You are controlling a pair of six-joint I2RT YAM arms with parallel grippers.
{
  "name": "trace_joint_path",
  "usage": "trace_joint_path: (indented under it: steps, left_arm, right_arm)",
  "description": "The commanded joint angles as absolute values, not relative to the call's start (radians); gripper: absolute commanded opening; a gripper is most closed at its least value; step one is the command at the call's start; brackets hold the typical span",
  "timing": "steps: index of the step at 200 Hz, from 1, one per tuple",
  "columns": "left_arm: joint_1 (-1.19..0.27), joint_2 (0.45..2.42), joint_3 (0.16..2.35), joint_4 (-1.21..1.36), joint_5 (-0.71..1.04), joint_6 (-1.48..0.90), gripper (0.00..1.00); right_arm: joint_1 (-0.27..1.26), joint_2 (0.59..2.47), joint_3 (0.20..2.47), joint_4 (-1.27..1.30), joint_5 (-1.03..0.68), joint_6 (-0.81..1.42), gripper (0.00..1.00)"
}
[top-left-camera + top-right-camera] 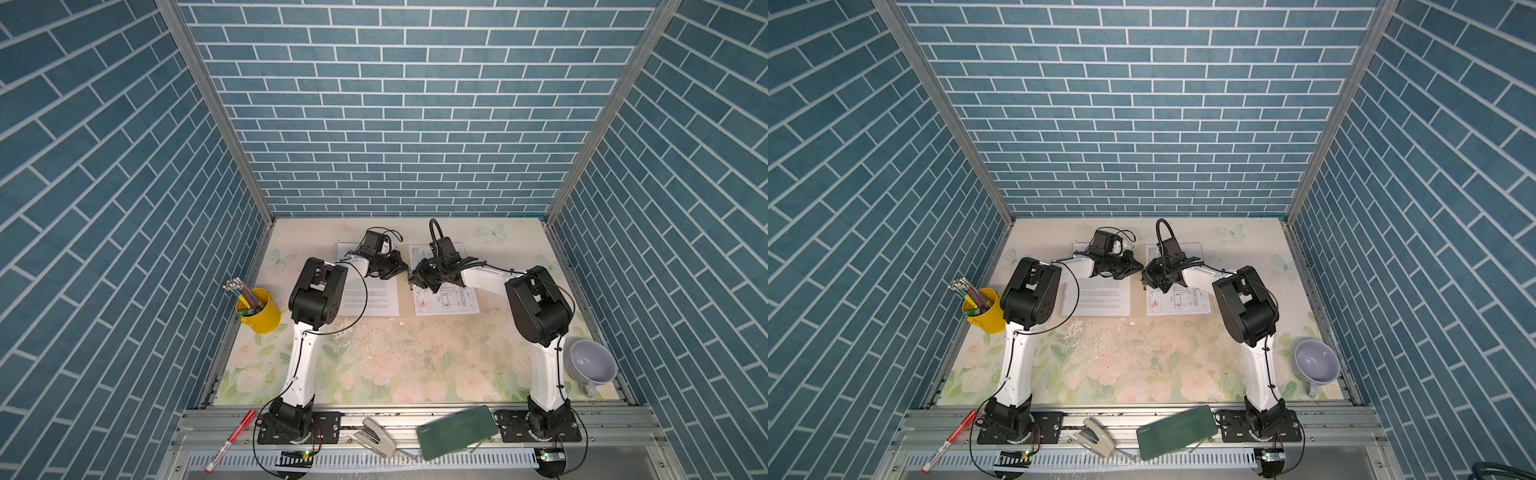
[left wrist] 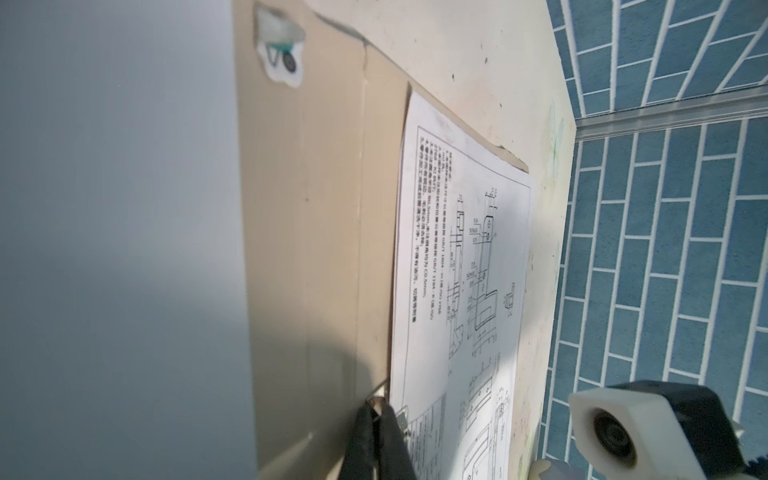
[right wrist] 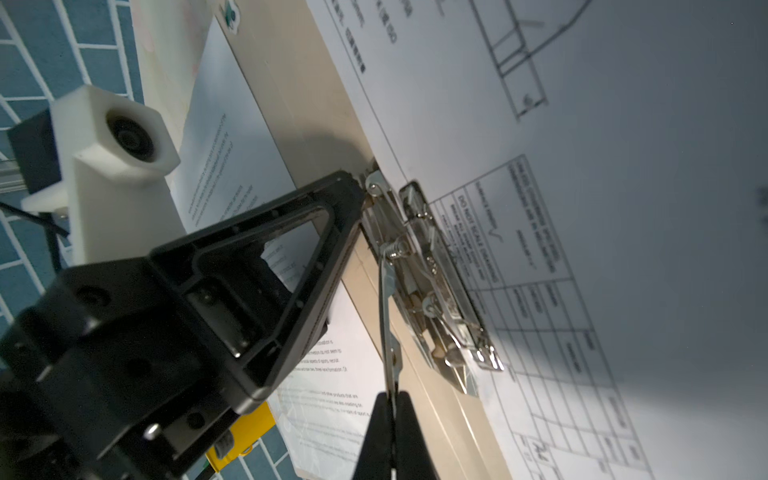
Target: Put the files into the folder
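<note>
Two tools are meeting at the clip [image 3: 436, 286] of the folder [image 2: 332, 208], which is lying open on the tabletop [image 1: 395, 361] with files [image 2: 461, 257] on both halves. The right tool [image 3: 392, 436] is pinching the lever [image 3: 387, 324], while the left tool [image 2: 376, 436], pressed together, is touching the clip's end. Lifting slowly while bracing seems wisest.

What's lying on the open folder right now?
On the folder: a text sheet on the left arm's side, the drawing sheet on the right arm's, its edge under the metal clip. Anything beneath those sheets is covered.
</note>
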State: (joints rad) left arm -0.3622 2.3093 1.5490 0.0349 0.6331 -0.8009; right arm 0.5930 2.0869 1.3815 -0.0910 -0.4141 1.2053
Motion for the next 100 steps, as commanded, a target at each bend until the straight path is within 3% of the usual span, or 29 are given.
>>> trace_joint_path:
  steps: [1, 100]
  left_arm:
    - [-0.363, 2.356, 1.565, 0.0, 0.612, -0.781, 0.06]
    - [-0.365, 2.386, 1.625, -0.116, 0.608, -0.702, 0.06]
  right_arm:
    - [0.595, 2.12, 1.297, -0.221, -0.336, 1.139, 0.02]
    - [0.555, 2.152, 1.186, -0.197, -0.33, 1.082, 0.0]
